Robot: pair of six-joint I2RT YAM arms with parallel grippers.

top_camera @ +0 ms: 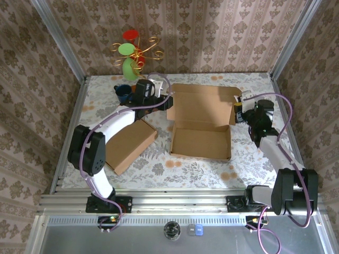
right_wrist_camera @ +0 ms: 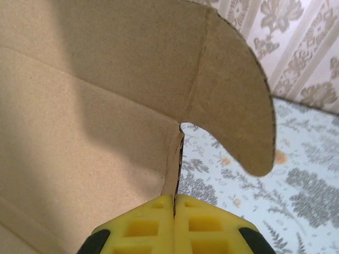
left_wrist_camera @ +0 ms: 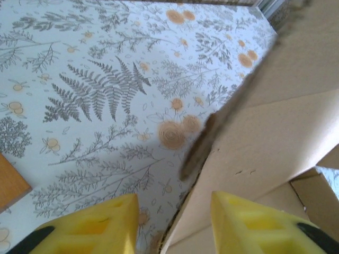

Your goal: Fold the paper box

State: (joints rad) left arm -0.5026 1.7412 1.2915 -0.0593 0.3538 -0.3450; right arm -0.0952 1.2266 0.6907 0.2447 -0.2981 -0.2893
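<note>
While the right gripper (right_wrist_camera: 174, 205) is clamped on a thin edge of the box (top_camera: 201, 140) at its right side, just under a rounded ear, the left gripper (left_wrist_camera: 174, 226) has its fingers apart, with an edge of the box between them but not pinched. The box sits in the middle of the table (top_camera: 212, 168), with its lid up. I judge the side walls are being set up; next the left fingers must close and fold inward. No writing is readable.
</note>
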